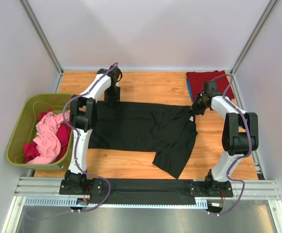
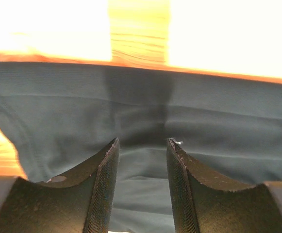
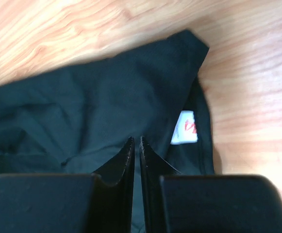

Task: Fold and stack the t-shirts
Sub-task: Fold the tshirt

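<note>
A black t-shirt (image 1: 141, 126) lies spread across the wooden table, one part folded over towards the front right. My left gripper (image 1: 112, 100) hangs at its far edge; in the left wrist view the gripper (image 2: 143, 141) is open, with the cloth (image 2: 204, 111) flat below it. My right gripper (image 1: 195, 110) is at the shirt's right end by the neck. In the right wrist view the gripper (image 3: 136, 138) has its jaws nearly together on the black cloth (image 3: 82, 107), left of the white neck label (image 3: 185, 127).
A folded dark red shirt (image 1: 206, 80) lies at the back right over a blue one (image 1: 188, 88). An olive-green bin (image 1: 19, 121) at the left holds a pink shirt (image 1: 48, 136) and a magenta one (image 1: 31, 151). White walls close in the table.
</note>
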Motion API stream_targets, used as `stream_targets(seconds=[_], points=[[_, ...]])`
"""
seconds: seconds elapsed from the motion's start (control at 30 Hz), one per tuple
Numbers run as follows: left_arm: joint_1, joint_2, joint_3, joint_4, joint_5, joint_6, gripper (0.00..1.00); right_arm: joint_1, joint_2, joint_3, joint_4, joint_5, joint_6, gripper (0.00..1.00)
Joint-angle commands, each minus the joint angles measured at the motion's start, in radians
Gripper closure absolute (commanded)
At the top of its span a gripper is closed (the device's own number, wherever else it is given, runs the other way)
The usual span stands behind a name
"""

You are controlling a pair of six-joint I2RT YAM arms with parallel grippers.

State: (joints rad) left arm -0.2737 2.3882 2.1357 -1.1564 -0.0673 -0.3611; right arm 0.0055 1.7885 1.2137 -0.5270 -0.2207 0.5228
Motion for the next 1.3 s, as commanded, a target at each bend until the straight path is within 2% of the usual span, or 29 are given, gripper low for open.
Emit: stream_targets(seconds=[0.0, 0.17, 0.43, 0.57, 0.7, 0.93, 1.1, 1.27], points=[[0.014, -0.052, -0.008, -0.011, -0.080, 0.045, 0.49, -0.012, 0.064, -0.003, 0.090, 0.004, 0.025, 0.91], [0.054, -0.026, -0.019, -0.034, -0.173, 0.051, 0.49, -0.016, 0.162, 0.029, 0.056, 0.102, -0.003, 0.93], [0.094, 0.042, 0.068, -0.051, -0.146, 0.073, 0.48, -0.052, 0.173, 0.056, -0.019, 0.207, -0.075, 0.94], [0.094, -0.004, 0.081, -0.051, -0.126, 0.067, 0.48, -0.053, 0.158, 0.098, -0.036, 0.192, -0.116, 0.92], [0.091, -0.098, 0.041, -0.040, -0.109, 0.070, 0.48, -0.039, 0.129, 0.122, -0.068, 0.161, -0.098, 0.91], [0.083, -0.231, -0.121, -0.065, -0.086, 0.068, 0.50, -0.013, 0.060, 0.118, -0.142, 0.123, -0.043, 0.90], [0.087, -0.267, -0.261, -0.022, -0.031, 0.056, 0.51, 0.025, 0.012, 0.081, -0.139, 0.116, -0.029, 0.90], [0.087, -0.254, -0.321, 0.007, 0.047, 0.033, 0.52, 0.054, -0.003, 0.038, -0.114, 0.096, -0.023, 0.91]])
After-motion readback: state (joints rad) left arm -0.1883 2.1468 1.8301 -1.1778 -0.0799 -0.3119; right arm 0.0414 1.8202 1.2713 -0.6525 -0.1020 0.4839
